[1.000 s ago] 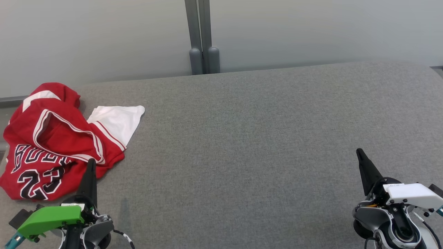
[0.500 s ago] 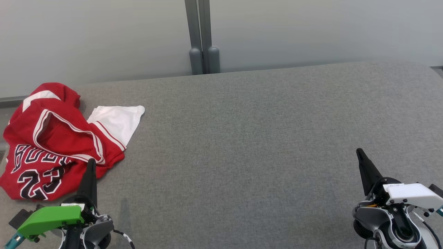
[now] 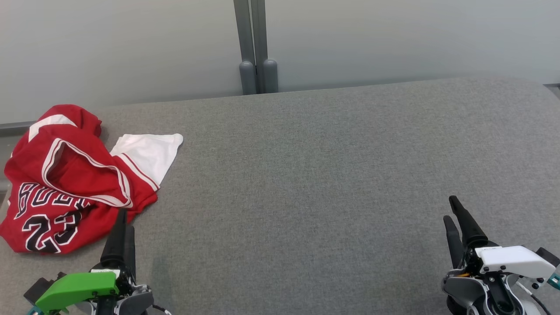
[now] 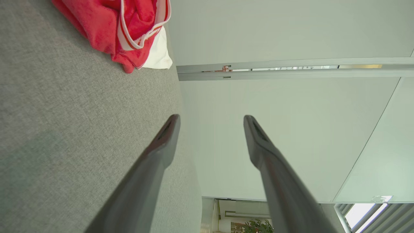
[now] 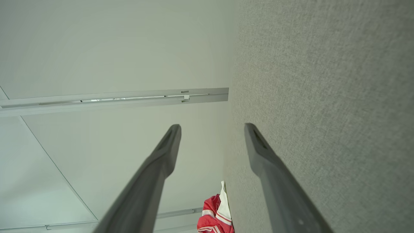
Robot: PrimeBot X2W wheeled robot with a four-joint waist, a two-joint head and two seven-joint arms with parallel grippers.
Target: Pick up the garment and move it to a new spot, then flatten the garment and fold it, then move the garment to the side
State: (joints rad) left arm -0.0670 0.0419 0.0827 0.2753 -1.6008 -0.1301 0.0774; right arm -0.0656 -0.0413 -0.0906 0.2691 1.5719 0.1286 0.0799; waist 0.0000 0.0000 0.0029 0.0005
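Item: red jersey garment (image 3: 65,183), crumpled, on the left of the grey fabric surface (image 3: 306,175).
Handling: likely light, limp and slightly slippery; take hold at the trimmed armhole or near hem.
Left gripper (image 3: 126,218): just beside its near edge, fingers apart, empty.
Right gripper (image 3: 449,208): well apart at near right, fingers apart, empty.

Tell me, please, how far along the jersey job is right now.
Done: nothing yet; the red jersey lies crumpled at the far left of the grey surface. In hand: both grippers are open and empty, the left gripper close by the jersey's near edge, the right gripper far off on the right. Left: picking it up, moving it, flattening, folding, and setting it aside.
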